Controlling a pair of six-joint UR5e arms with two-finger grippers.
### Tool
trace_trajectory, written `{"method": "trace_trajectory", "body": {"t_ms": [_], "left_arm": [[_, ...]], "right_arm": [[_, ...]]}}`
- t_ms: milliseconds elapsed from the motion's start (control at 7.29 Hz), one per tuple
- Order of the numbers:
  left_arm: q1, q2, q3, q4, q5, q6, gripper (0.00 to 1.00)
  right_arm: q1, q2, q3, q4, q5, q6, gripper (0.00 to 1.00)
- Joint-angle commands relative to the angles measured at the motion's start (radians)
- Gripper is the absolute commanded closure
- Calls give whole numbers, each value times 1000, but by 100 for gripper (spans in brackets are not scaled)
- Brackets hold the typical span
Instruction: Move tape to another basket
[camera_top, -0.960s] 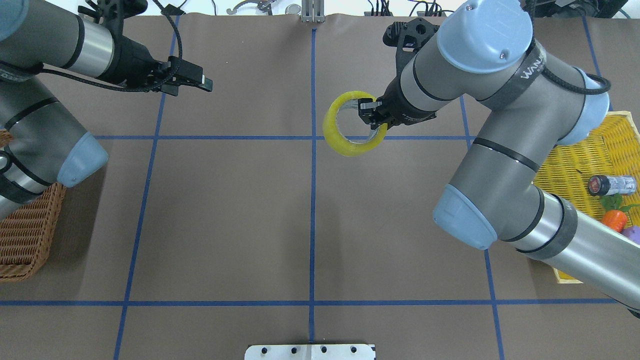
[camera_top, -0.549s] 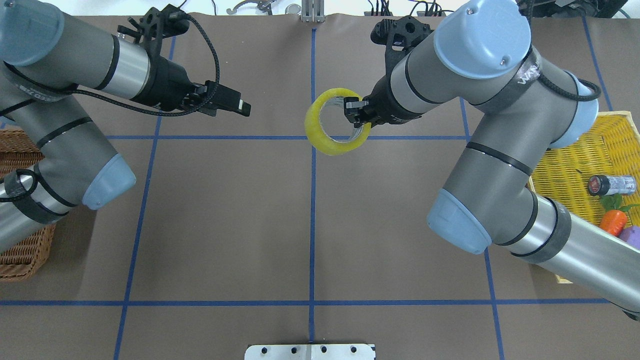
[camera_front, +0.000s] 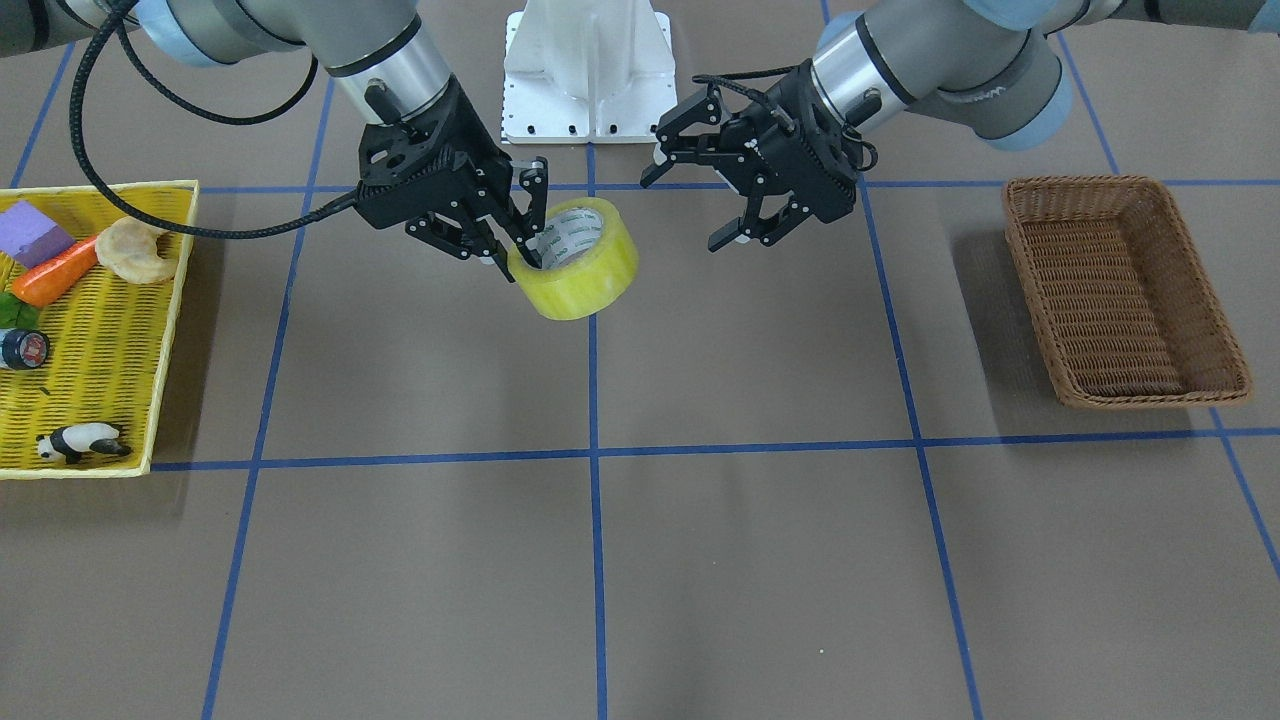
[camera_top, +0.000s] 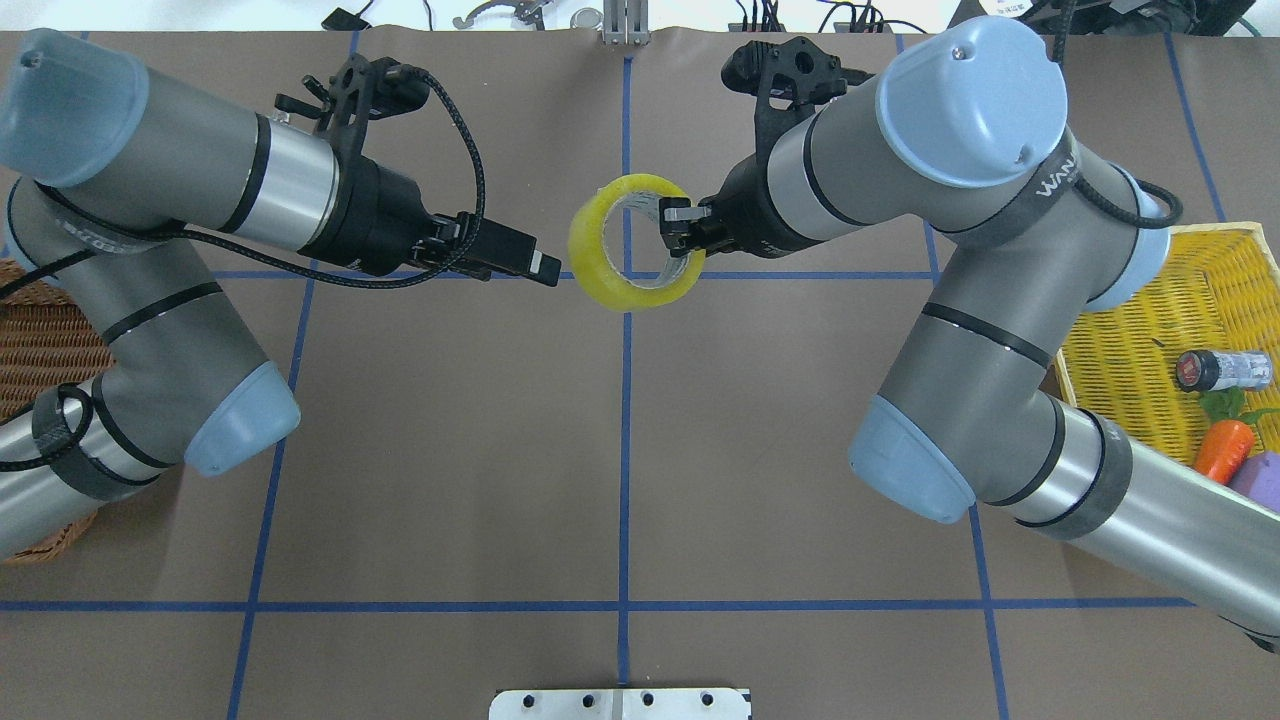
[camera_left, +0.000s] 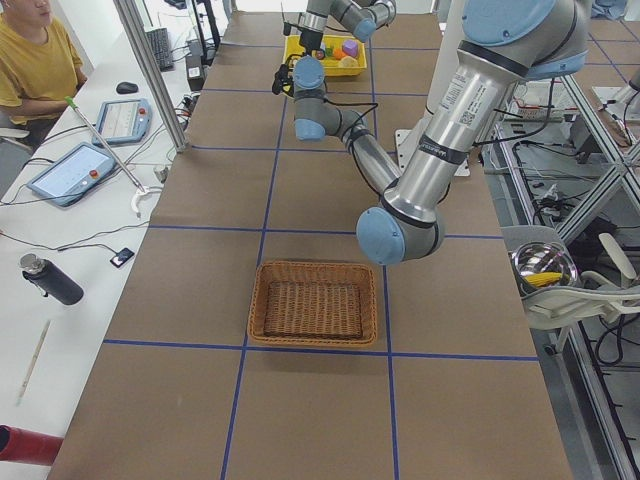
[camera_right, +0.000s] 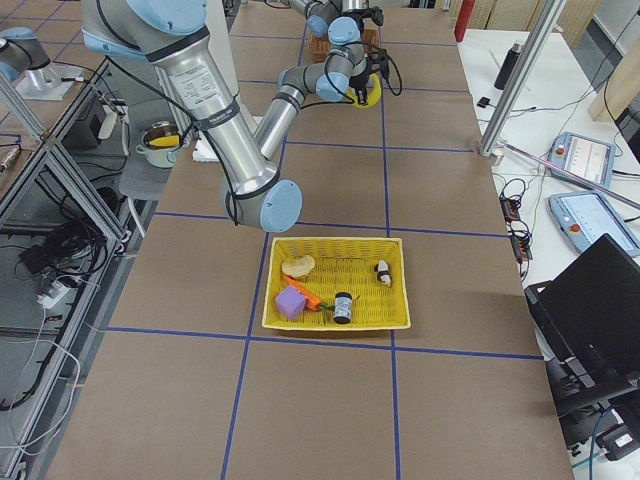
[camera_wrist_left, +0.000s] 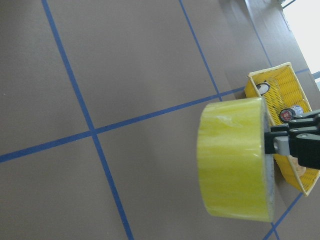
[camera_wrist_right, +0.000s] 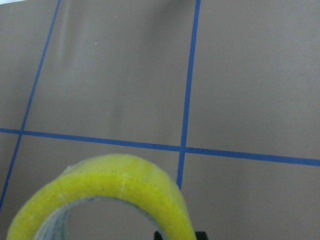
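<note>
The yellow-green tape roll (camera_top: 592, 268) hangs above the table's middle, held by its wall in my right gripper (camera_top: 682, 232), which is shut on it with one finger inside the core. The front-facing view shows the tape (camera_front: 585, 275) tilted and the right gripper (camera_front: 515, 250) on its left rim. My left gripper (camera_front: 690, 205) is open and empty, a short gap to the tape's other side; in the overhead view it (camera_top: 542, 266) points at the roll. The left wrist view shows the tape (camera_wrist_left: 232, 160) just ahead. The brown wicker basket (camera_front: 1035, 265) is empty at the table's left end.
A yellow mesh basket (camera_front: 95, 340) at the table's right end holds a carrot, a purple block, a small dark roll, a toy panda and a bread-like piece. The wicker basket (camera_top: 40, 335) is partly hidden under my left arm in the overhead view.
My right arm has carried the tape leftward to the table's centre line. My left arm has swung right, and its open gripper is now close to the roll.
</note>
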Motion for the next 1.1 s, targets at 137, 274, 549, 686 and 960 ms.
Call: {"method": "trace_trajectory", "body": {"t_ms": [137, 274, 549, 686, 960], "left_arm": [[4, -11, -2, -77, 9, -173, 1], [2, -15, -2, -78, 13, -201, 1], [2, -18, 6, -78, 39, -219, 1], [2, -18, 9, -78, 44, -219, 1], [2, -18, 9, -78, 44, -219, 1]], "right_arm": [[-17, -26, 5, 87, -2, 49, 100], [-24, -26, 8, 102, -11, 68, 100], [-35, -28, 16, 114, -23, 86, 100], [-40, -28, 20, 114, -23, 88, 100], [-56, -34, 42, 114, -34, 88, 100]]}}
